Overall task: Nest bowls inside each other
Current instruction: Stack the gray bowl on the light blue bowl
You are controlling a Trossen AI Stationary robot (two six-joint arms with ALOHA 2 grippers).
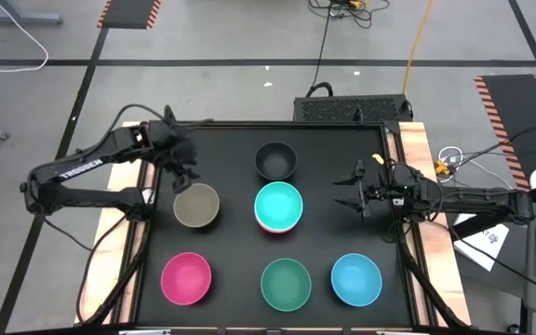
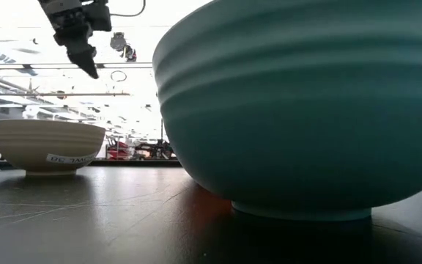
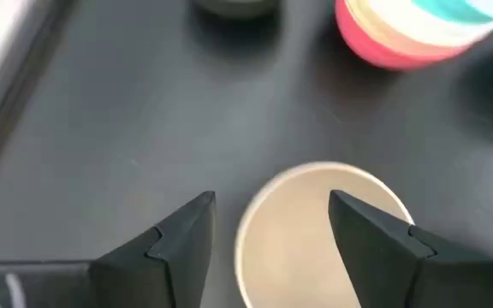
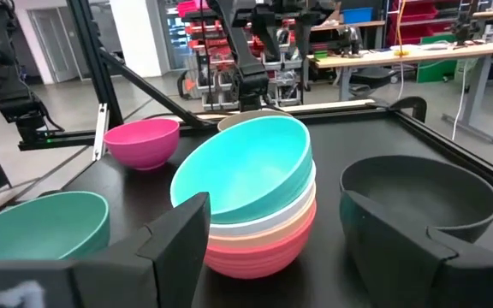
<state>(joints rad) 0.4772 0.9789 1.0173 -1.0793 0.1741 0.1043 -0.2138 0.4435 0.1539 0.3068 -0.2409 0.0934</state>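
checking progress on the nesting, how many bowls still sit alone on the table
5: olive-tan bowl under the open left gripper, black bowl, magenta bowl, green bowl, blue bowl. The rest are nested in the teal-topped stack.

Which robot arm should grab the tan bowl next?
Probably the left. Its gripper hangs open right above the olive-tan bowl; the right gripper sits across the table, beyond the teal stack.

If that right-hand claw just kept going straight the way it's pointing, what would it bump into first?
Probably the stack of bowls with the teal bowl on top; the open right end effector points at it. The black bowl sits off to one side.
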